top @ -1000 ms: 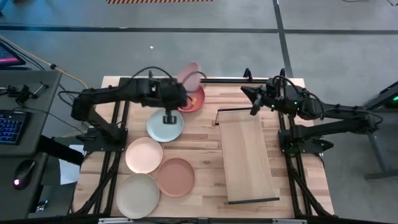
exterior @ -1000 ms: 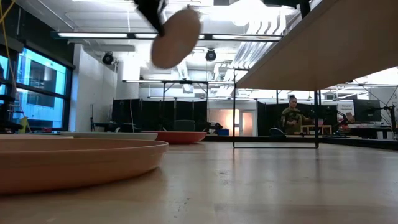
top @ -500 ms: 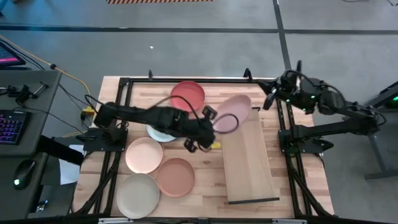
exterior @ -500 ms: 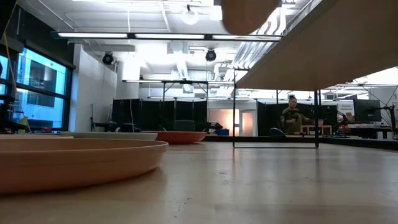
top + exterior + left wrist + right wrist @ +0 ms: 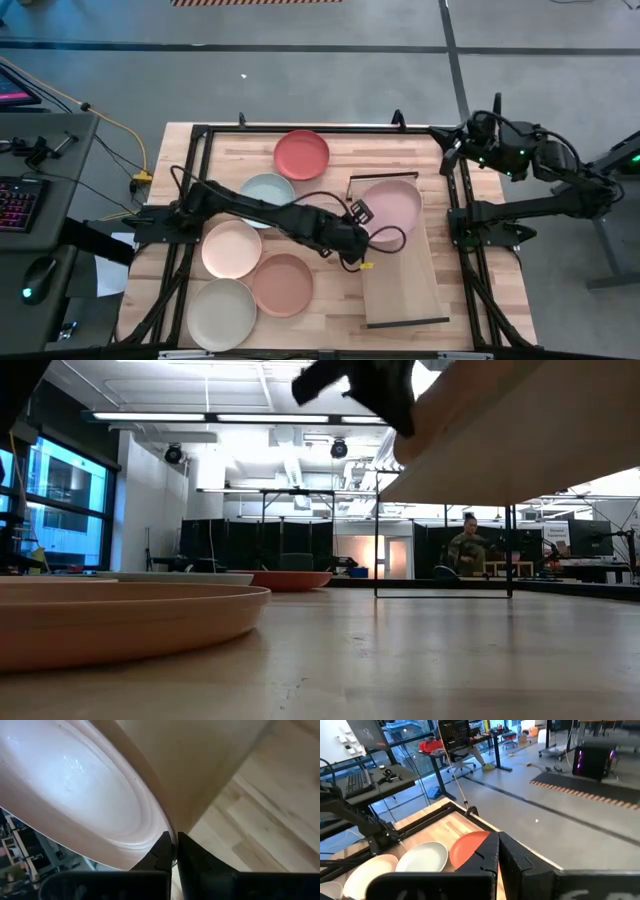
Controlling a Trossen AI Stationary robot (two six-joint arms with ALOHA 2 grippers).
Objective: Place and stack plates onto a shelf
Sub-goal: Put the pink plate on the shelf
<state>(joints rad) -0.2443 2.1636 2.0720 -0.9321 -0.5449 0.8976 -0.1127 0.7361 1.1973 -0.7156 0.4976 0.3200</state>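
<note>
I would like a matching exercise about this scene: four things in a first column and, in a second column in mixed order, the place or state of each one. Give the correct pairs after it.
Things
1. pink plate
2. red plate
3. left gripper
4. right gripper

Places or states
A. on the table at the far edge, touched by nothing
B. shut on a plate's rim
C. over the far end of the shelf, held by its rim
D. shut and empty, at the table's far right corner

Pairs: 1-C, 2-A, 3-B, 4-D
</note>
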